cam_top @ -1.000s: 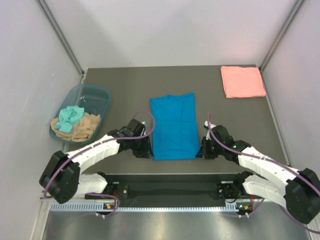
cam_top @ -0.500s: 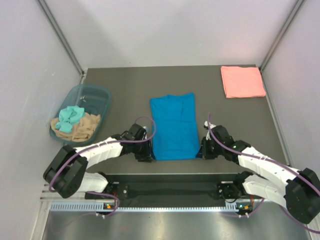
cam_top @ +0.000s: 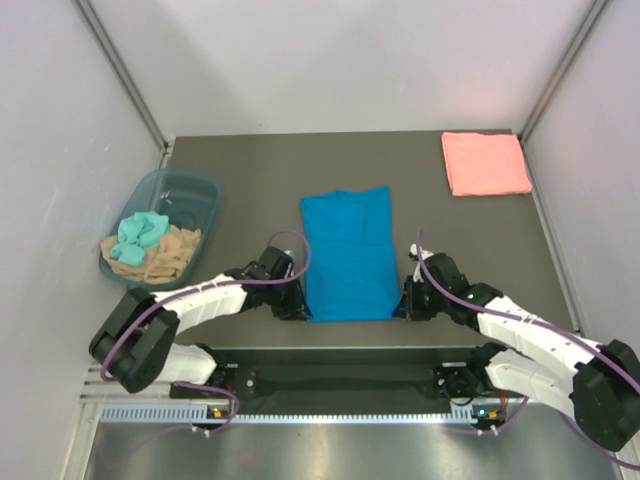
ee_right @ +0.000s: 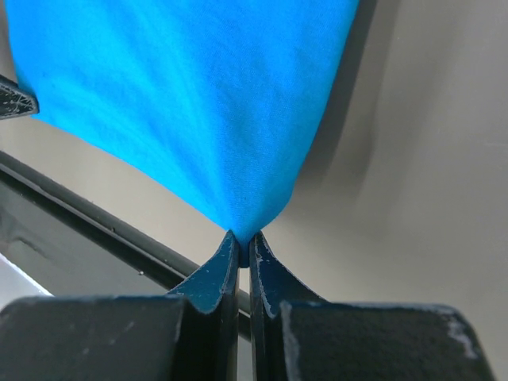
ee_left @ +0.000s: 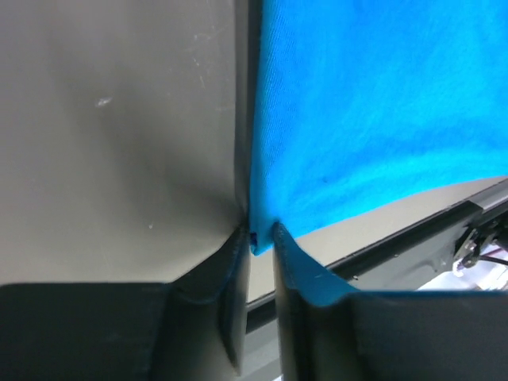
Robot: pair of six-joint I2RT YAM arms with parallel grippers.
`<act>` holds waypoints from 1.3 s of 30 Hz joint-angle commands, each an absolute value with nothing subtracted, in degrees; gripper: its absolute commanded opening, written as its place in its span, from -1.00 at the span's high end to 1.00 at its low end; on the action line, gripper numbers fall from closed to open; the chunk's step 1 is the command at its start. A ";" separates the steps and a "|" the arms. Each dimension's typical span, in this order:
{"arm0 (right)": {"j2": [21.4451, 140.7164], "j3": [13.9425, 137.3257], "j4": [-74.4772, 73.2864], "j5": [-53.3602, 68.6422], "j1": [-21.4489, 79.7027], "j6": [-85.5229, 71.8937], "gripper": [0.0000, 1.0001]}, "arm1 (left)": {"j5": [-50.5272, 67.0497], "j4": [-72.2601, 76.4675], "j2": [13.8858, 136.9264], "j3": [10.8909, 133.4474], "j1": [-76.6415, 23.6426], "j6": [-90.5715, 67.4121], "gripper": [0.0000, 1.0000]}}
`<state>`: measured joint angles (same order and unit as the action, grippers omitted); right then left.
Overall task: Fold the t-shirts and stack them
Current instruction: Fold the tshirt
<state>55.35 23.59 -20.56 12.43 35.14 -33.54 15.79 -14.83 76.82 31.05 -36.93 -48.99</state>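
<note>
The bright blue t-shirt (cam_top: 348, 252) lies as a folded strip in the middle of the dark table, its near end by the front edge. My left gripper (cam_top: 302, 312) is at its near left corner; in the left wrist view (ee_left: 260, 236) the jaws are pinched on that blue corner (ee_left: 373, 103). My right gripper (cam_top: 402, 308) is at the near right corner; in the right wrist view (ee_right: 244, 244) the jaws are shut on the blue cloth (ee_right: 198, 103), which rises slightly into a peak. The salmon pink t-shirt (cam_top: 485, 163) lies folded at the far right corner.
A translucent blue-grey tub (cam_top: 182, 193) at the left edge holds teal and tan cloths (cam_top: 150, 245). The table's front edge (cam_top: 350, 345) runs just on the near side of both grippers. White walls enclose the table on three sides.
My left gripper moved down at the shirt's near left corner and closed on it. The right gripper has stayed at the near right corner.
</note>
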 commanded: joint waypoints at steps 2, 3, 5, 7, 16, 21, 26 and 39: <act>54.05 23.20 -19.69 12.13 36.12 -34.01 1.00 | 13.19 -13.27 77.87 28.92 -37.35 -49.30 0.66; 54.23 23.12 -19.60 12.13 36.12 -34.10 1.00 | 13.44 -13.18 77.78 29.09 -37.44 -49.31 0.84; 54.05 22.94 -19.51 12.22 36.12 -34.19 1.00 | 13.36 -14.40 77.35 29.70 -37.44 -49.74 1.00; 53.88 23.20 -20.21 12.30 36.12 -34.28 1.00 | 13.71 -15.72 76.91 30.49 -37.53 -49.92 1.00; 52.21 22.94 -21.71 12.57 36.56 -34.45 1.00 | 14.50 -20.66 74.09 33.93 -39.11 -50.45 1.00; 51.07 23.11 -22.23 12.74 36.91 -34.45 1.00 | 15.03 -21.44 72.60 34.72 -39.46 -51.50 1.00; 50.89 25.05 -23.38 12.57 36.91 -33.84 1.00 | 15.82 -23.20 71.02 36.38 -39.55 -51.77 1.00; 50.80 28.65 -25.22 11.60 36.91 -32.61 1.00 | 14.94 -26.28 72.25 40.78 -39.29 -51.86 1.00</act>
